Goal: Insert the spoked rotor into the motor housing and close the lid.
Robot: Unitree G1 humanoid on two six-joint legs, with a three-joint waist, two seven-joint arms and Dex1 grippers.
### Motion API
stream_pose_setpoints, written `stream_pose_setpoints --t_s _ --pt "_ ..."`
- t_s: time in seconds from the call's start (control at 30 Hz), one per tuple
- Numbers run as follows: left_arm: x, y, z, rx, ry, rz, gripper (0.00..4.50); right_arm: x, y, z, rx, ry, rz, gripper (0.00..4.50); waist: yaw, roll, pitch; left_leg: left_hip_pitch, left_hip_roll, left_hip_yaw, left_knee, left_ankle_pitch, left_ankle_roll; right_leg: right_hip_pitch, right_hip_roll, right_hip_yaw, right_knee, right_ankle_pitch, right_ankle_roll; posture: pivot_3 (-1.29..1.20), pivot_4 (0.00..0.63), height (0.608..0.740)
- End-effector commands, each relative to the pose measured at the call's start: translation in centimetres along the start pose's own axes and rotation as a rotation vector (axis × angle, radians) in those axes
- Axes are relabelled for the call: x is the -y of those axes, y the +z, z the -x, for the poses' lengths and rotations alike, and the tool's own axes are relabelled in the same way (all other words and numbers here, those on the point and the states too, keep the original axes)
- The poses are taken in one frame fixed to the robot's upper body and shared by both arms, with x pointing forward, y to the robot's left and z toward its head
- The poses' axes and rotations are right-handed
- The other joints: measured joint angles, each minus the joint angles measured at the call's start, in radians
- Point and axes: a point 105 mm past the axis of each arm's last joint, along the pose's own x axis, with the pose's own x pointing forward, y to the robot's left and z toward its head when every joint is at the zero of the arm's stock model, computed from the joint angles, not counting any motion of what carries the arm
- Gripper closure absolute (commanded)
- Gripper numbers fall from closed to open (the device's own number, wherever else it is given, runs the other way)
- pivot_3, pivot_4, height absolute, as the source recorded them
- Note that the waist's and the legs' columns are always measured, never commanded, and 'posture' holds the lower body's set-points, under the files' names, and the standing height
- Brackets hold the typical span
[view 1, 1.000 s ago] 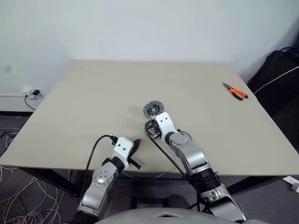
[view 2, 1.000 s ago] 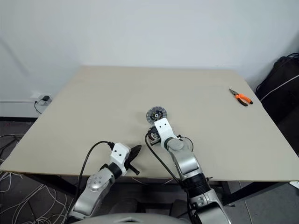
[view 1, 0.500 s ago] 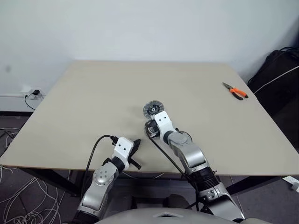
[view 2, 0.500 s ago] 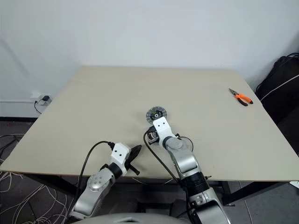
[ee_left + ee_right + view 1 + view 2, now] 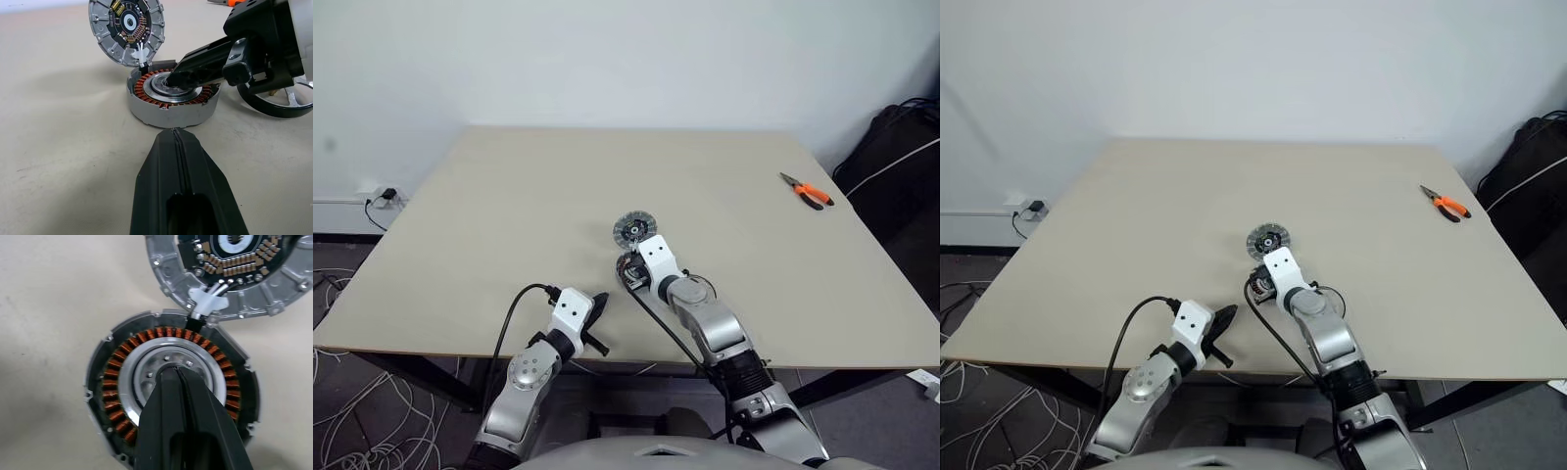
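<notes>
Looking from the head, the closed right gripper is seen over the motor housing, the lid just beyond. In its wrist view, the housing's metal hub is under its tips. In the left wrist view, the closed left gripper is held short of the housing.

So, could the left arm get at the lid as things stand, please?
Probably yes: the lid lies open on the table beyond the motor housing, though the shut right gripper at the housing's hub crowds that side.
</notes>
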Motion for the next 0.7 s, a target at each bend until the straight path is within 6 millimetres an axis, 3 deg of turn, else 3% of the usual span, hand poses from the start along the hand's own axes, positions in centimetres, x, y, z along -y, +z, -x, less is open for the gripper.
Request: stream_pose_setpoints --t_s 0.03,0.27,0.7 --pt "0.0 1.3 -0.3 0.045 -0.006 -0.016 4.5 1.1 0.3 0.6 0.026 -0.035 -0.012 4.46 0.001 0.0 0.0 0.0 0.0 0.0 0.0 0.0 0.0 0.0 0.0 0.0 0.0 0.0 0.0 0.0 0.0 0.74" --pt "0.0 1.3 -0.4 0.042 -0.015 -0.018 4.5 1.1 -0.2 1.2 0.021 -0.037 -0.018 4.46 0.001 0.0 0.0 0.0 0.0 0.0 0.0 0.0 0.0 0.0 0.0 0.0 0.0 0.0 0.0 0.0 0.0 0.74" --pt "0.1 1.2 -0.3 0.037 -0.015 -0.016 4.5 0.3 3.0 1.4 0.16 -0.02 -0.004 4.46 0.0 0.0 0.001 0.0 0.0 0.0 0.0 0.0 0.0 0.0 0.0 0.0 0.0 0.0 0.0 0.0 0.0 0.74"
